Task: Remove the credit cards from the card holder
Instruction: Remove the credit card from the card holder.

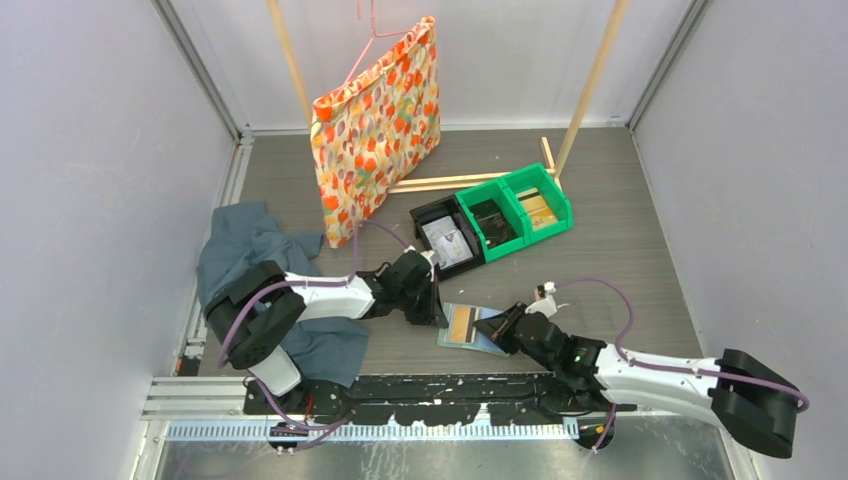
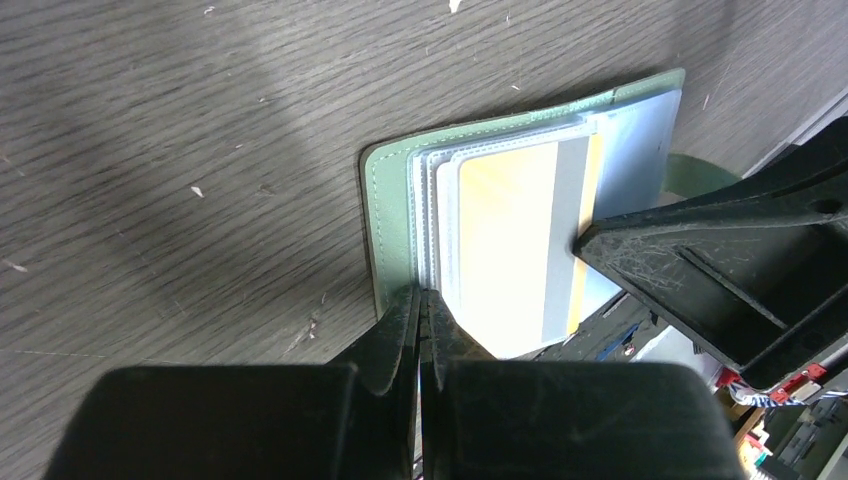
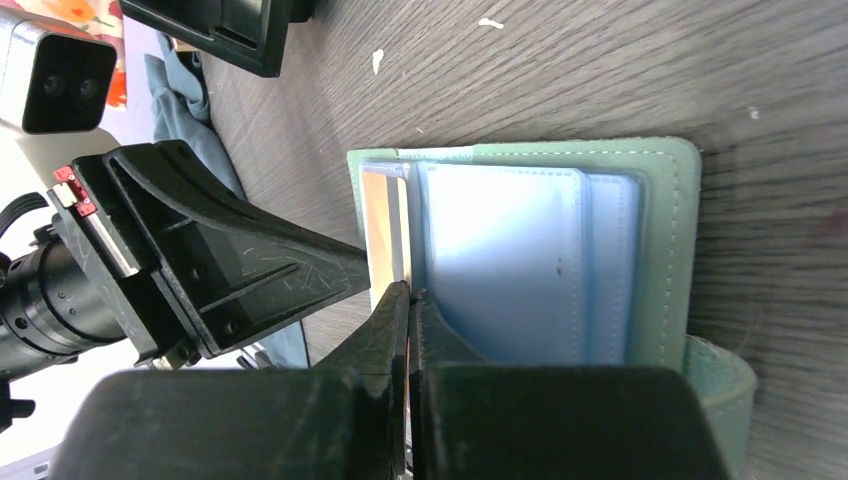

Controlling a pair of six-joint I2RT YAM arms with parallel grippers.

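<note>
The sage-green card holder lies open on the wooden table between the two arms. In the left wrist view an orange credit card with a grey stripe sticks out of its clear sleeves. My left gripper is shut on the near edge of the card holder, at the green cover and sleeves. My right gripper is shut where the orange card meets the pale blue panel, pinching the card's edge. From above, the left gripper and right gripper face each other across the holder.
A black tray and two green bins stand behind the holder. A dark teal cloth lies under the left arm. A floral bag hangs on a pink hanger at the back, near wooden sticks.
</note>
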